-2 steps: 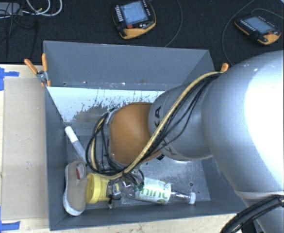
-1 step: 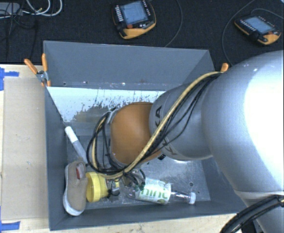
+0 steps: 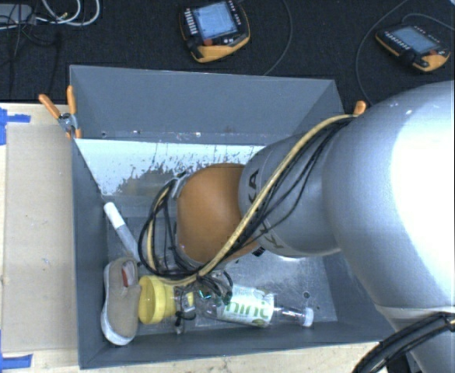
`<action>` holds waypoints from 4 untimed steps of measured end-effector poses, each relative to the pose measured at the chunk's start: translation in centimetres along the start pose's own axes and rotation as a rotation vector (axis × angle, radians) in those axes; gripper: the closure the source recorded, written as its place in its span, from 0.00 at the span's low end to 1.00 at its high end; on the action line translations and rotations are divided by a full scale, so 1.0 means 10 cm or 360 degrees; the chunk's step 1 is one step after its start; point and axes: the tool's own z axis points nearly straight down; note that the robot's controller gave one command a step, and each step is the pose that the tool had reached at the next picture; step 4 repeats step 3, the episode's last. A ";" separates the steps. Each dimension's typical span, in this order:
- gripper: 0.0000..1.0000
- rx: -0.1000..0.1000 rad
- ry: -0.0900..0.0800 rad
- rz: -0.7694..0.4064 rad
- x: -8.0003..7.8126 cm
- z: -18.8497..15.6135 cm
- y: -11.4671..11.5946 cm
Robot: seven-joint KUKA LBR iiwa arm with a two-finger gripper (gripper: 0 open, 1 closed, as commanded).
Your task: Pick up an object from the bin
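Observation:
My gripper [image 3: 185,308] is low at the bin's front, largely hidden under the orange cover and cables. It sits between a yellow round cap-like thing [image 3: 155,299] on its left and a clear plastic bottle with a green label [image 3: 246,310] lying on its side to the right. It looks close to both, but contact is hidden. Left of the yellow thing lies a small grey shoe with a pink inside [image 3: 120,311].
A white marker [image 3: 118,226] lies slanted near the left wall, above the shoe. The arm and its orange cover hide the bin's middle and right. The front wall is close below the gripper.

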 end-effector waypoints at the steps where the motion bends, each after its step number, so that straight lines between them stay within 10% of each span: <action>1: 1.00 0.0001 0.0001 0.0004 0.00 0.00 -0.01; 2: 1.00 0.0000 -0.0013 -0.0011 -0.21 -1.10 0.15; 3: 1.00 -0.0002 -0.0025 -0.0059 0.28 -2.53 0.46; 4: 1.00 -0.0002 -0.0025 -0.0059 0.28 -2.53 0.46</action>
